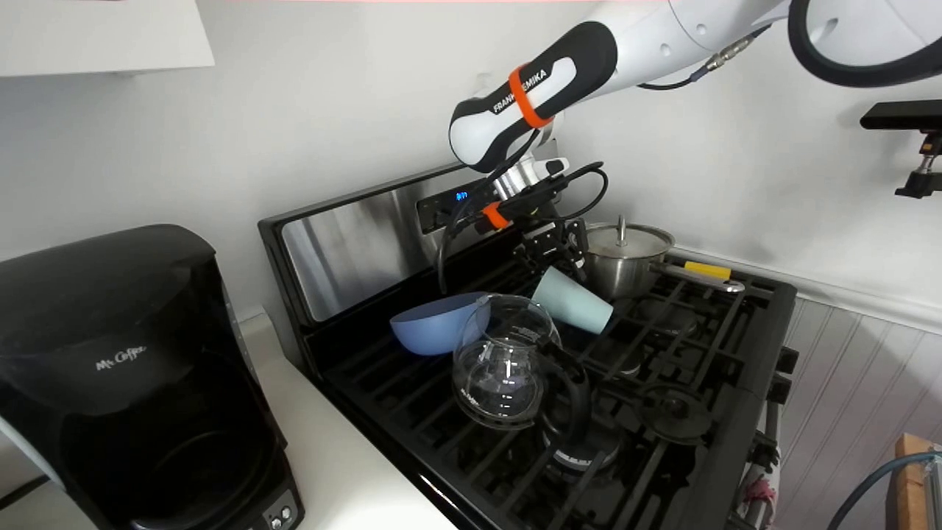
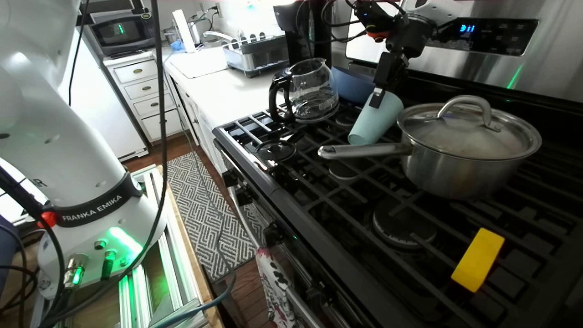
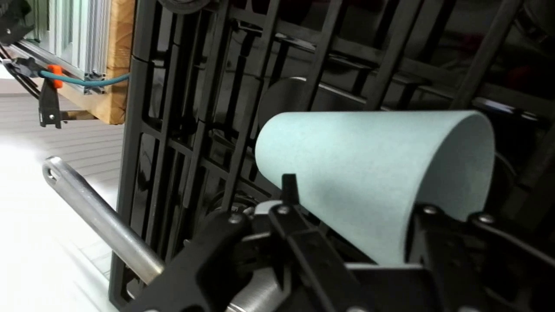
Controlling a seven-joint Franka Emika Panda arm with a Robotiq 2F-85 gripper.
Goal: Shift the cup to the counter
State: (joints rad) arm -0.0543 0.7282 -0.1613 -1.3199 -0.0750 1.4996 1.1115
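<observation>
The pale light-blue cup (image 1: 572,302) lies on its side on the black stove grates in both exterior views (image 2: 374,119). Its base points to the stove's front and its mouth to the back panel. In the wrist view the cup (image 3: 347,160) has its mouth to the right. My gripper (image 3: 358,197) is at the mouth end with its fingers wide apart. The rim's near corner lies between them. One finger overlaps the cup's side in an exterior view (image 2: 382,89); firm contact cannot be told. The off-white counter (image 1: 353,471) lies beside the stove, also in view (image 2: 214,93).
The blue bowl (image 1: 430,330) and glass jug (image 1: 497,383) stand on the stove on the counter side of the cup. A lidded steel pot (image 2: 460,171) stands close on the other side, its handle (image 2: 364,150) reaching forward. A coffee maker (image 1: 110,390) stands on the counter.
</observation>
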